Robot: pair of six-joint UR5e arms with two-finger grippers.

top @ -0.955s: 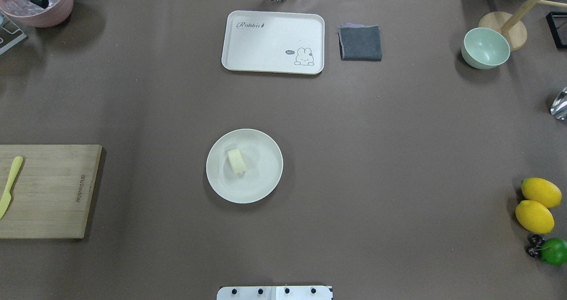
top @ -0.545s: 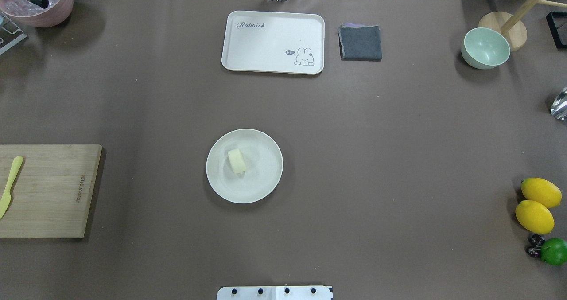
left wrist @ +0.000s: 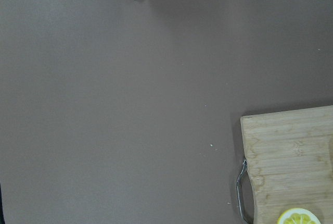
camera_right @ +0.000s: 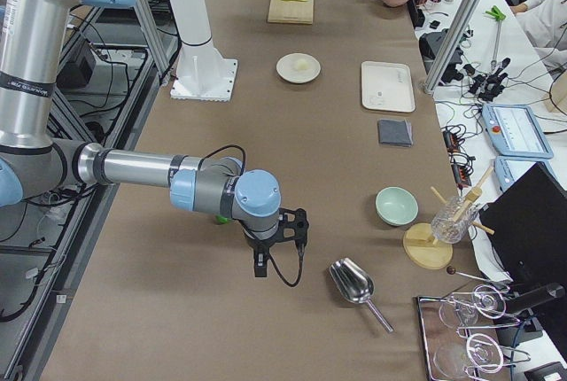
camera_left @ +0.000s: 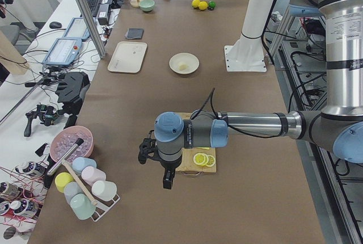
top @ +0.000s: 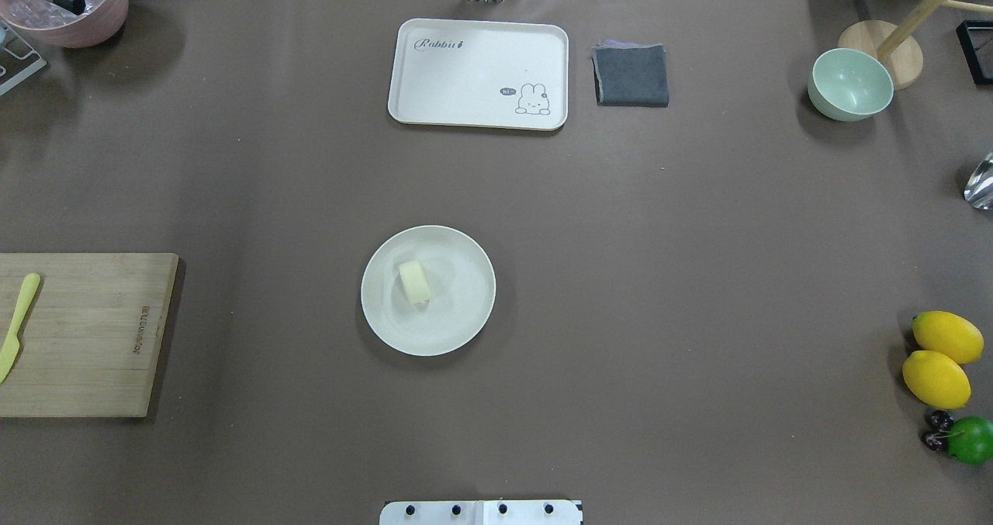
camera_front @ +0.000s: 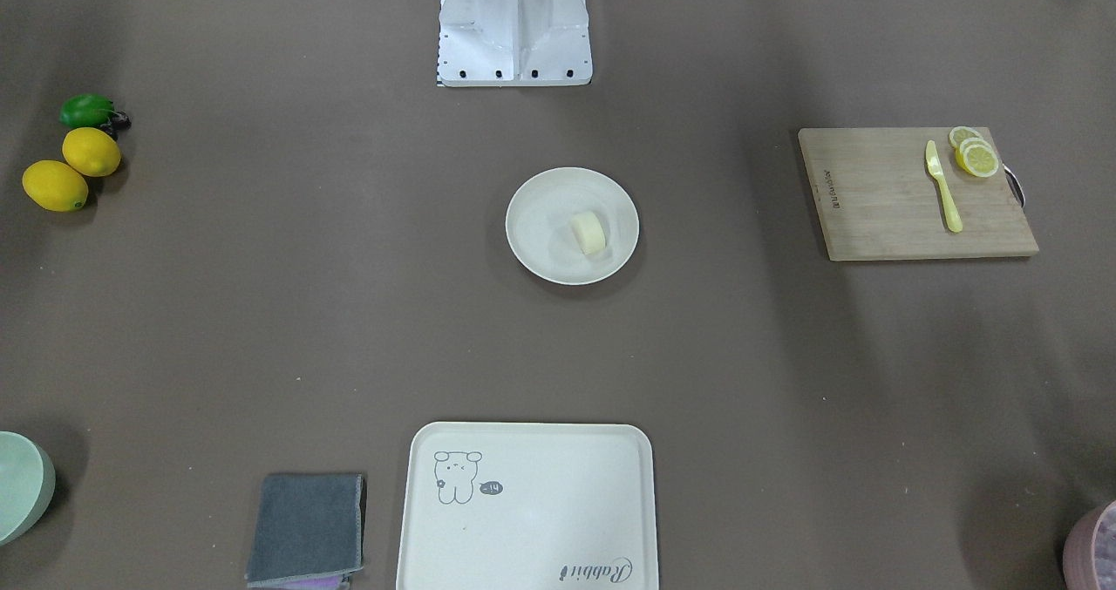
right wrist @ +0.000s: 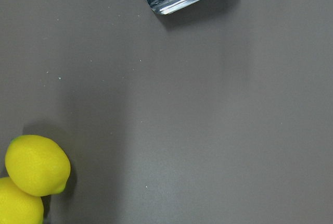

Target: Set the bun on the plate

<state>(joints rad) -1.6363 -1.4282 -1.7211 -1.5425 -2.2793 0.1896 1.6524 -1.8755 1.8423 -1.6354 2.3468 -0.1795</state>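
Observation:
The bun (top: pixel 414 281), a pale cream lump, lies on the round cream plate (top: pixel 465 317), left of the plate's centre. From across the table the bun (camera_front: pixel 588 231) shows right of centre on the plate (camera_front: pixel 540 224). No gripper appears in either of these two views. My left gripper (camera_left: pixel 167 181) hangs over the table's left end beside the cutting board, far from the plate (camera_left: pixel 184 62). My right gripper (camera_right: pixel 259 268) hangs over the right end near the lemons, far from the plate (camera_right: pixel 298 67). Whether either gripper is open or shut, I cannot tell.
A rabbit tray (top: pixel 479 74), a grey cloth (top: pixel 631 74) and a green bowl (top: pixel 850 84) sit along the far side. The cutting board (top: pixel 81 334) with a yellow knife (top: pixel 17 323) lies left. Lemons (top: pixel 940 358), a lime (top: pixel 970 439) and a metal scoop (camera_right: pixel 354 285) lie right.

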